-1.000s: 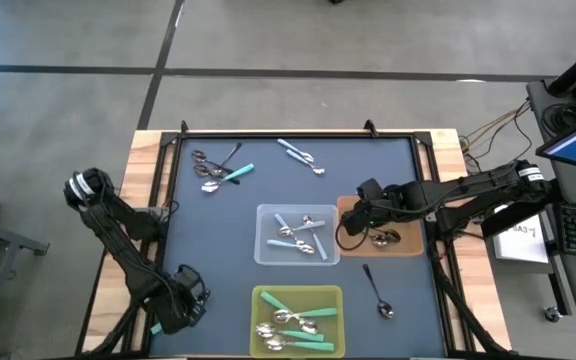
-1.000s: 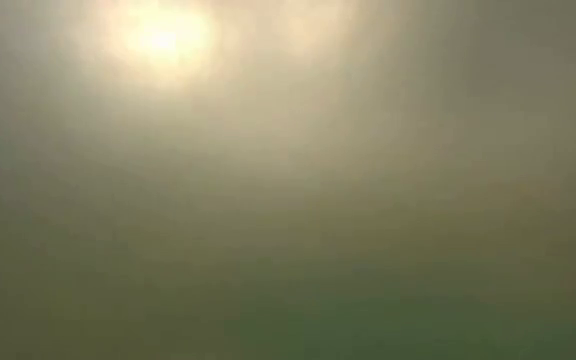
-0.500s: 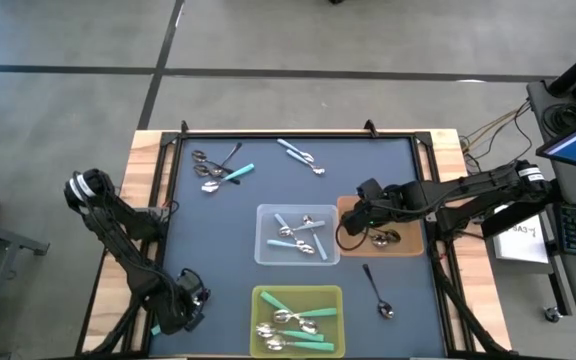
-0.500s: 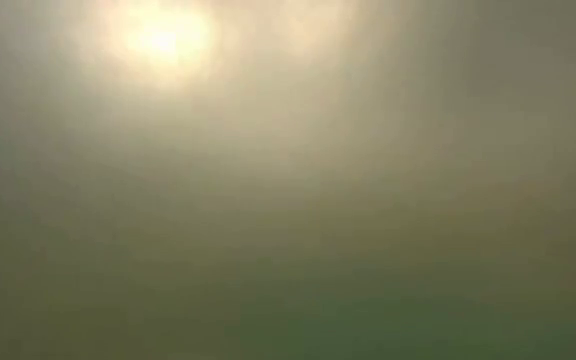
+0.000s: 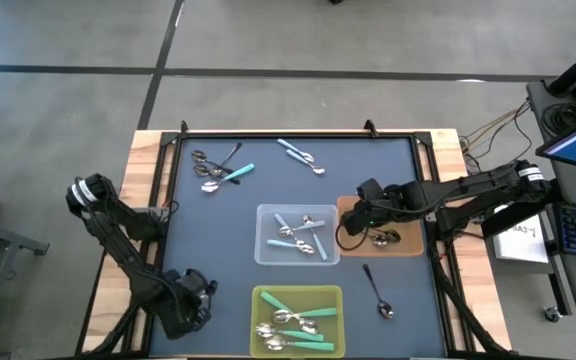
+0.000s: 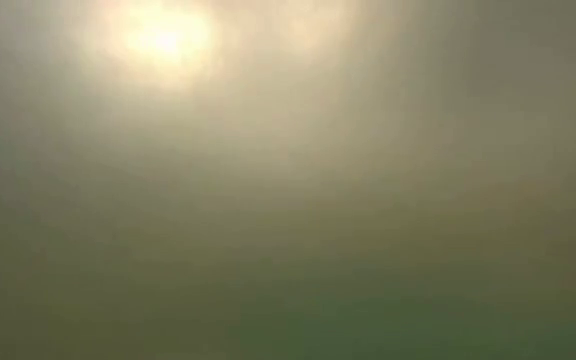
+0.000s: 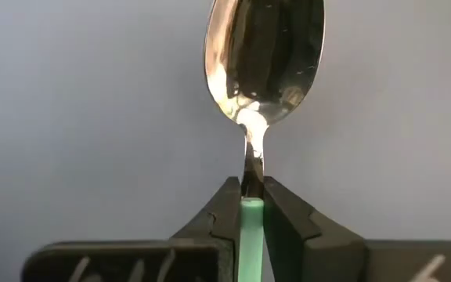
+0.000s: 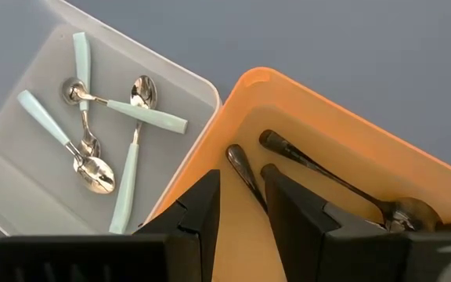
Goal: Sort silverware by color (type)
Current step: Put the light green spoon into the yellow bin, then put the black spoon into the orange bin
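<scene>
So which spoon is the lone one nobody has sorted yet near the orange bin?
Find the brown-orange bin at the right side of the dark table. Just below it in the overhead view lies a single dark-handled spoon, flat on the mat. Unlike its neighbours, it sits in no bin, alone.

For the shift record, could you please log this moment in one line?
left gripper: shut on teal spoon | right gripper: open over brown bin

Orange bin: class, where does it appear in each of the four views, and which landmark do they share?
High view: orange bin right of centre, under the right gripper.
Low view: not in it; haze only.
Left wrist view: not in it; teal-handled spoon only.
Right wrist view: orange bin under right gripper.
Shared landmark: clear bin beside it.
</scene>
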